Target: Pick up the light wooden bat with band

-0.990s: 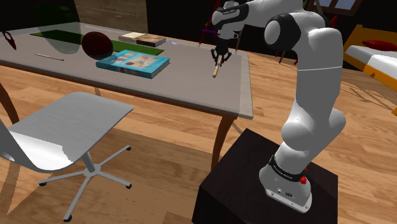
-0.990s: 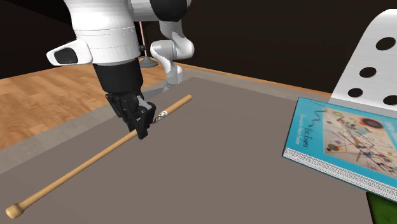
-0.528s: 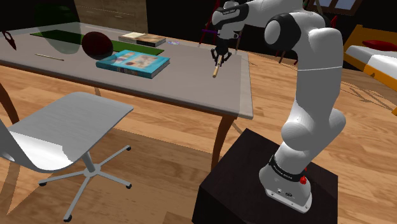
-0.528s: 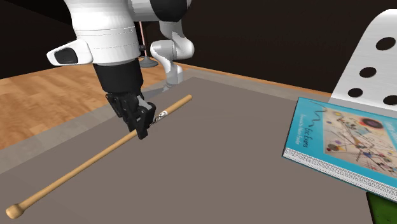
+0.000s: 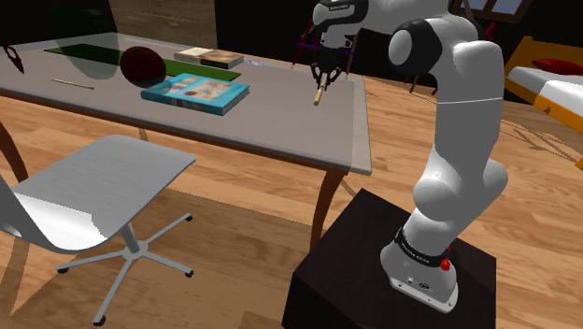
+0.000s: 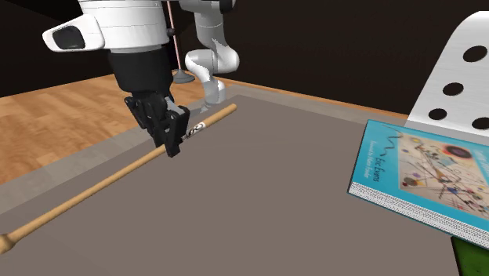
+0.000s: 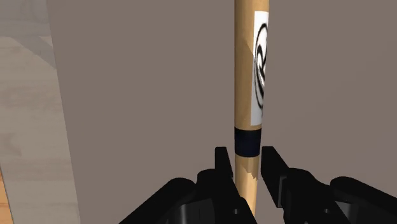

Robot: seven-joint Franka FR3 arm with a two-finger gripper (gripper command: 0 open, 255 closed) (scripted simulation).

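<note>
A long light wooden bat [image 6: 102,182] with a dark band [image 7: 247,140] and a white label [image 7: 261,70] hangs level a little above the grey table [image 6: 298,212]. My black gripper [image 6: 172,145] is shut on the bat just behind the band, the fingers [image 7: 222,167] clasping it from both sides. In the shoulder view the gripper [image 5: 324,77] holds the bat [image 5: 319,92] above the table's far right part. The knob end [image 6: 6,241] reaches the second exterior view's left edge.
A blue picture book [image 5: 196,92] lies mid-table, also seen as the book [image 6: 423,182] at the second exterior view's right. A dark red ball [image 5: 141,64], a green mat [image 5: 84,51] and another book [image 5: 209,57] sit further back. A grey swivel chair [image 5: 89,192] stands beside the table.
The gripper has risen with the bat clasped in it; the bat has left the table surface and now hangs above it.
</note>
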